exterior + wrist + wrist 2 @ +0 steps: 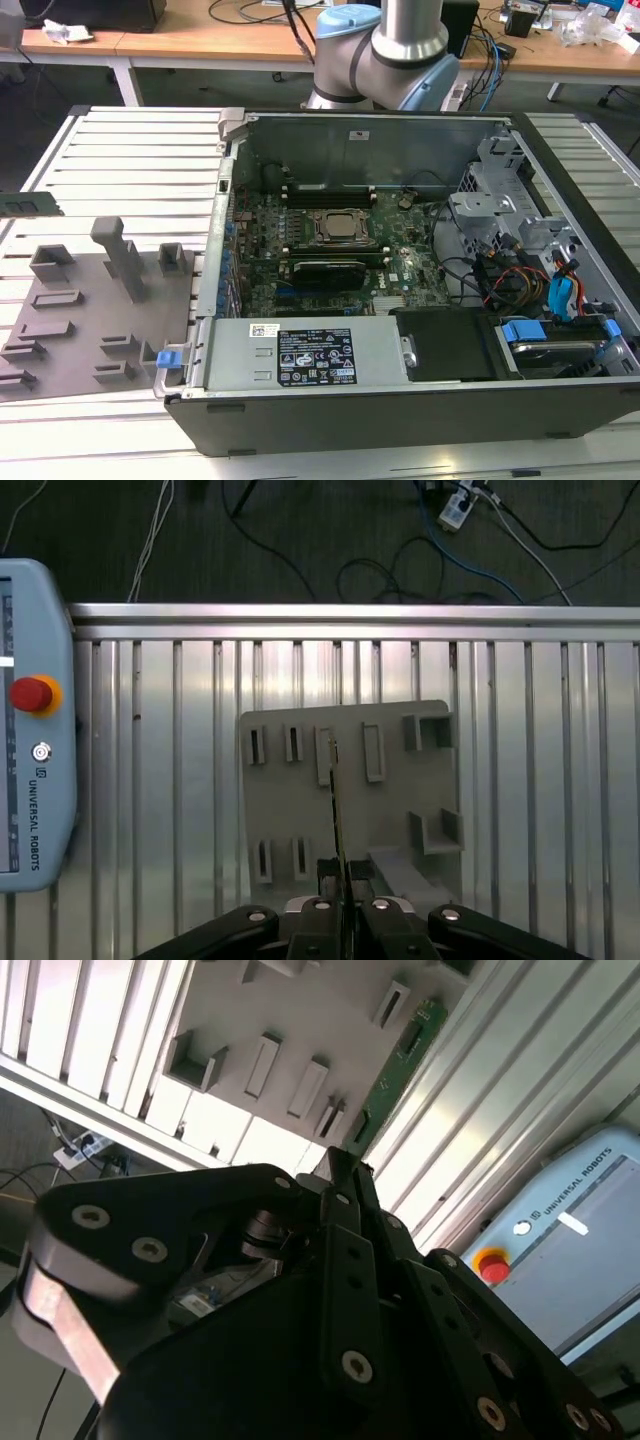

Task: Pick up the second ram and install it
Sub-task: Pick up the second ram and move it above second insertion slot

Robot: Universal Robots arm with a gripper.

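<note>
Green ram [400, 1065] clamped in closed gripper [348, 1170], long axis straight out from jaws, over grey fixture plate [295, 810]; computer case [400, 425] at 3 o'clock, exterior view.

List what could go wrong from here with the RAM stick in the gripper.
1. The gripper pinches the second ram at one end, so most of the stick hangs free and may pivot or slip.
2. The gray fixture plate lies ahead of the stick; its raised blocks could snag it on a low move.
</note>
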